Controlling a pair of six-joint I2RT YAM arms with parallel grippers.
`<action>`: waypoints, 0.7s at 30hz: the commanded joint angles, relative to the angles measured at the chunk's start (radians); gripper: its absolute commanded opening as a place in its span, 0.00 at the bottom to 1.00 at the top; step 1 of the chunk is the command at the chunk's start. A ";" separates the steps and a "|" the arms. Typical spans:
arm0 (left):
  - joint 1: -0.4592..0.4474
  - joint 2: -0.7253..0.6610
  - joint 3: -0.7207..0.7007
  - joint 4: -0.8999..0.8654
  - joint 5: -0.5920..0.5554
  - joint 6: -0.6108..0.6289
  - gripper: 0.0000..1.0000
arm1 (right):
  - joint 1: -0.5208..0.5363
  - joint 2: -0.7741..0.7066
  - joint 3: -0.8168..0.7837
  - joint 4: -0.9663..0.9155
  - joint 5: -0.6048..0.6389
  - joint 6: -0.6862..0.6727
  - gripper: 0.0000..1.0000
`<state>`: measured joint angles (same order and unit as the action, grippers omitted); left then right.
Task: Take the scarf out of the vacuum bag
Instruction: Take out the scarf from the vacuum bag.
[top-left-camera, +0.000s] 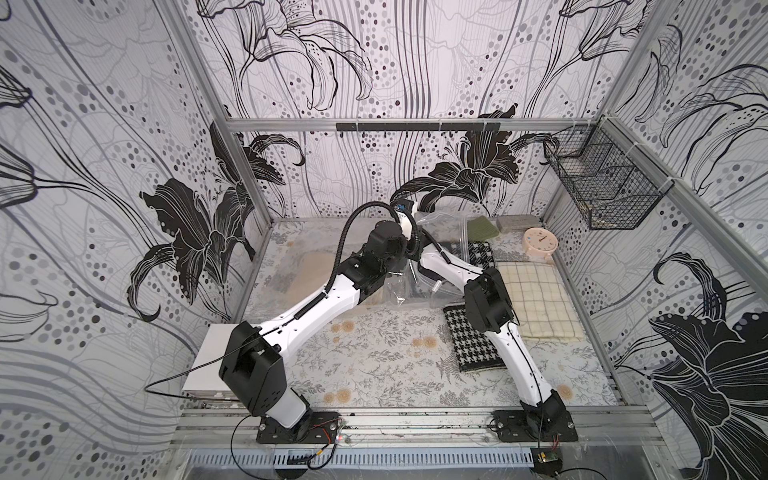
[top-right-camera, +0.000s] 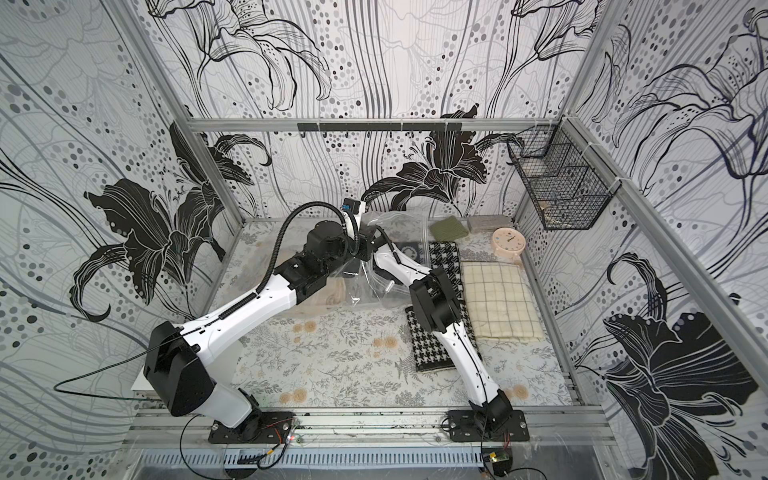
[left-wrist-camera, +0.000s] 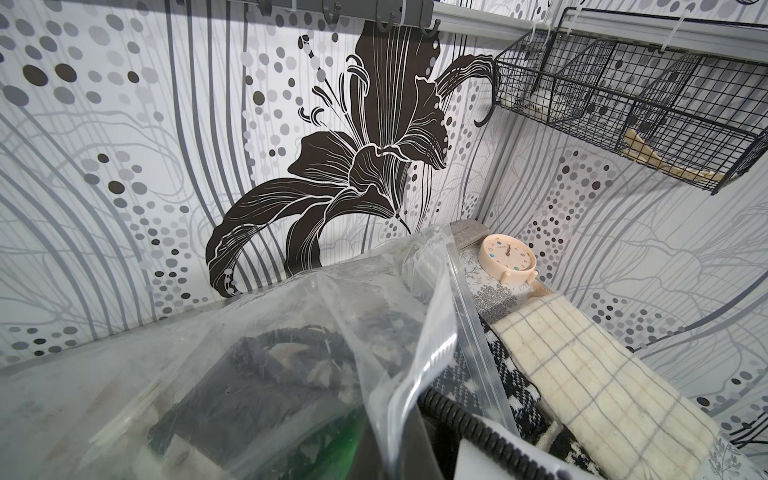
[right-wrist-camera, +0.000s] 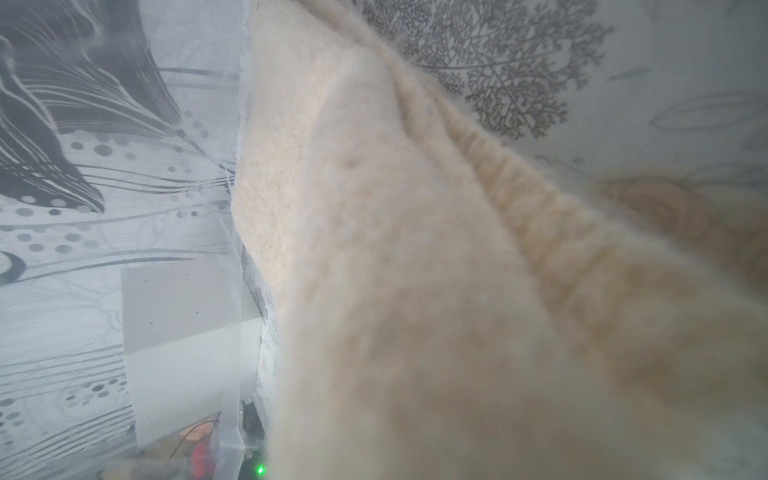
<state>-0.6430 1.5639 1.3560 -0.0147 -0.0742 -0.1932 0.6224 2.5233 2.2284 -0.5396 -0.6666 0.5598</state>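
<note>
- Lying across the left-middle of the flower-printed desk, the large clear crinkly plastic vacuum bag holds the cream fuzzy knitted scarf. The scarf sits inside it, under the white left arm.
- The scarf looks light, soft and limp, so it should bunch and trail rather than slide out as one slab. Its fluff may drag on the film. A pinch on a thick fold or the ridged edge nearest the bag's mouth seems best.
- The bag looks thin, slippery and floppy, and its stiffer zip strip is the surest place to hold the mouth up.
- The left claw is closed and buried under the raised film in the left wrist view. A pinch on the bag's lip is likely, yet the contact itself is hidden.
- The right claw does not show. Its camera is inside the bag and filled with blurred scarf, so I cannot tell whether the claw is apart or clamped.
- A dark shape behind the film is too smeared to name.
- Farther right, the black-and-white houndstooth cloth is partly covered by the right arm.
</note>
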 joint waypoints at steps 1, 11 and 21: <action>0.004 -0.012 0.005 0.020 -0.024 0.015 0.00 | -0.028 -0.081 -0.049 0.038 -0.055 0.009 0.00; 0.022 -0.001 0.005 0.017 -0.024 -0.001 0.00 | -0.062 -0.125 -0.159 0.143 -0.054 0.092 0.00; 0.030 0.013 0.004 0.015 -0.033 -0.006 0.00 | -0.068 -0.131 -0.193 0.096 0.026 0.072 0.00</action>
<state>-0.6216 1.5711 1.3560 -0.0151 -0.0830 -0.1947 0.5598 2.4367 2.0418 -0.4286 -0.6563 0.6426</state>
